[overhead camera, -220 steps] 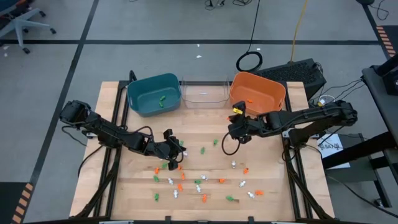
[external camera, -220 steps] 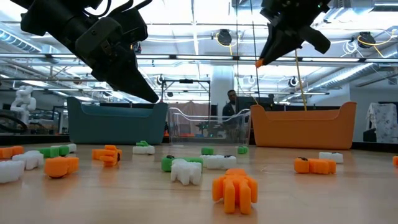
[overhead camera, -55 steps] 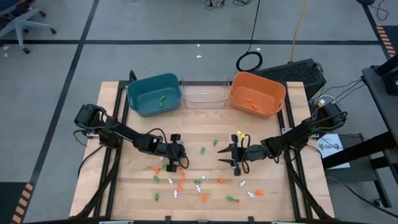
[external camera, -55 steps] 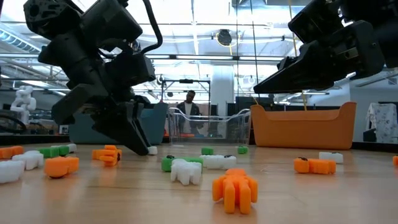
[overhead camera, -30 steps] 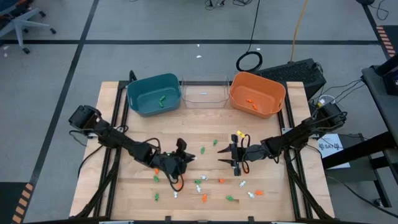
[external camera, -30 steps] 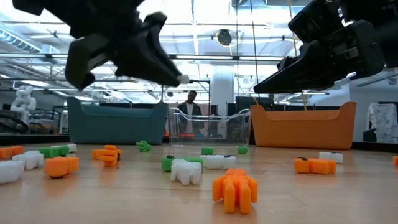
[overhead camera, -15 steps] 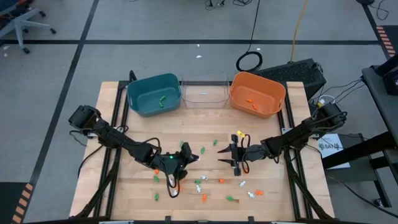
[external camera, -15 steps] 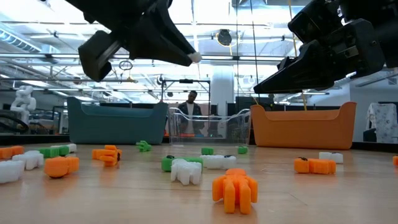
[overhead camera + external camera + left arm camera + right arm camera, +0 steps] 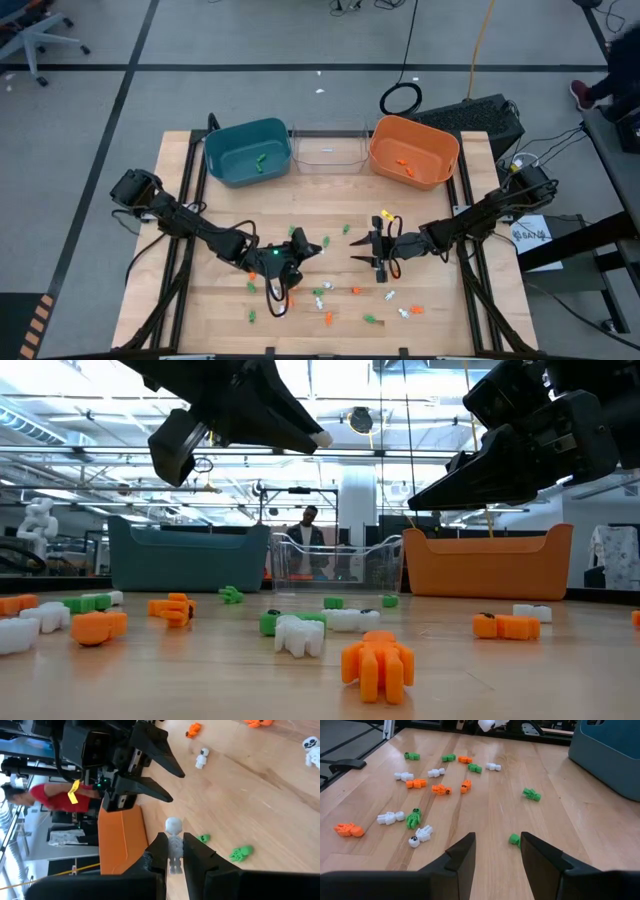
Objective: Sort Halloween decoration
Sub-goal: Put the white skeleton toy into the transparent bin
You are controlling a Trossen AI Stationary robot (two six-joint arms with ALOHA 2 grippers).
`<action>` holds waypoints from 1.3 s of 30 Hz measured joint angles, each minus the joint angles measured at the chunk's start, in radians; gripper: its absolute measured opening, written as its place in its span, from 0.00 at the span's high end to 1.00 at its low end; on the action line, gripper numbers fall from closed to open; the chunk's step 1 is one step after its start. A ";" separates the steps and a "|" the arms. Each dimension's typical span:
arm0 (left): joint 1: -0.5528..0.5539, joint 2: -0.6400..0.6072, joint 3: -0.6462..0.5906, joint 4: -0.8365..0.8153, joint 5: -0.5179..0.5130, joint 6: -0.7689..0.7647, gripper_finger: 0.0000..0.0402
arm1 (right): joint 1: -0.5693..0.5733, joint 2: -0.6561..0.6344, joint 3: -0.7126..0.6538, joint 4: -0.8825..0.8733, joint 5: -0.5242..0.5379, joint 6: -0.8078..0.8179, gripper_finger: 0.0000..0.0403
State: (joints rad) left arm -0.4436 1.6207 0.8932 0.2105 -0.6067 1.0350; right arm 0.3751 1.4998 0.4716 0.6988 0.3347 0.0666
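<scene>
Across the worktop (image 9: 440,310), orange, green and white trinkets (image 9: 322,295) lie scattered in front of the teal bin (image 9: 247,152), clear bin (image 9: 328,149) and orange bin (image 9: 414,152). Bare wood lies between scatter and bins. The left tool (image 9: 174,851), raised mid-worktop, pinches a white skeleton (image 9: 174,837). The right tool (image 9: 496,851) hovers nearby, fingers apart, empty.

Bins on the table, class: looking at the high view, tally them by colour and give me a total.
Teal bin: 1
Clear bin: 1
Orange bin: 1
Total: 3
</scene>
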 joint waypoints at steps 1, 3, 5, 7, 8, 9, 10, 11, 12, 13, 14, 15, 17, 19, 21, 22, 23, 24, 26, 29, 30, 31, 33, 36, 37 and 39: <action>0.000 0.000 0.000 0.000 0.000 0.000 0.92 | 0.000 0.000 0.000 0.000 0.000 0.000 0.65; 0.000 0.000 0.000 0.000 0.000 0.000 0.92 | 0.000 0.000 0.000 0.000 0.000 0.000 0.65; 0.000 0.000 0.000 0.000 0.000 -0.001 0.92 | 0.000 0.000 0.000 0.000 0.000 0.000 0.65; 0.000 0.000 0.000 0.000 0.000 -0.001 0.92 | 0.000 0.000 0.000 0.000 0.000 0.000 0.65; 0.000 0.000 0.000 0.000 0.000 -0.006 0.92 | 0.000 0.000 0.000 0.000 0.000 0.000 0.65; 0.000 0.000 0.000 0.000 0.000 -0.006 0.92 | 0.000 0.000 0.000 0.000 0.000 0.000 0.65; 0.000 0.000 0.000 0.000 0.000 -0.006 0.92 | 0.000 0.000 0.000 0.000 0.000 0.000 0.65; 0.000 0.000 0.000 0.000 0.000 -0.006 0.92 | 0.000 0.000 0.000 0.000 0.000 0.000 0.65; 0.000 0.000 0.000 0.000 0.000 -0.007 0.92 | 0.000 0.000 0.000 0.000 0.000 0.000 0.65; 0.000 0.000 0.000 0.000 0.000 -0.007 0.92 | 0.000 0.000 0.000 0.000 0.000 0.000 0.65; 0.000 0.000 0.000 0.000 0.000 -0.008 0.92 | 0.000 0.000 0.000 0.000 0.000 0.000 0.65; 0.000 0.000 0.000 0.000 0.000 -0.008 0.92 | 0.000 0.000 0.000 0.000 0.000 0.000 0.65; 0.000 0.000 0.000 0.000 0.000 -0.008 0.92 | 0.000 0.000 0.000 0.000 0.000 0.000 0.65; 0.000 0.000 0.000 0.000 0.000 -0.009 0.92 | 0.000 0.000 0.000 0.000 0.000 0.000 0.65; 0.000 0.000 0.000 0.000 0.000 -0.022 0.92 | 0.000 0.000 0.000 0.000 0.000 0.000 0.65; 0.000 0.000 0.000 0.000 0.000 -0.036 0.92 | 0.000 0.000 0.000 0.000 0.000 0.000 0.65; 0.001 0.000 0.000 -0.001 0.000 -0.057 0.92 | 0.000 0.000 0.000 0.000 0.000 0.000 0.65; 0.003 0.000 0.000 -0.001 0.000 -0.069 0.92 | 0.000 0.000 0.000 0.000 0.000 0.000 0.65; 0.005 0.000 0.000 -0.001 0.000 -0.103 0.92 | 0.000 0.000 0.000 0.000 0.000 0.000 0.65; 0.006 0.000 0.000 -0.002 0.000 -0.138 0.92 | 0.000 0.000 0.000 0.000 0.000 0.000 0.65; 0.006 0.000 0.000 -0.002 0.000 -0.142 0.92 | 0.000 0.000 0.000 0.000 0.000 0.000 0.65; 0.006 0.000 0.000 -0.002 0.000 -0.155 0.92 | 0.000 0.000 0.000 0.000 0.000 0.000 0.65; 0.007 0.000 0.000 -0.002 0.000 -0.180 0.92 | 0.000 0.000 0.000 0.000 0.000 0.000 0.65; 0.014 0.000 0.000 -0.002 0.002 -0.238 0.92 | 0.000 0.000 0.000 0.000 0.000 0.000 0.65; 0.018 0.000 0.000 -0.002 0.003 -0.258 0.92 | 0.000 0.000 0.000 0.000 0.000 0.000 0.65; 0.026 0.000 0.000 -0.002 0.007 -0.313 0.92 | 0.000 0.000 0.000 0.000 0.000 0.000 0.65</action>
State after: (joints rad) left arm -0.4179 1.6207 0.8932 0.2089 -0.5999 0.7217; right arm 0.3749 1.4998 0.4717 0.6990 0.3347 0.0666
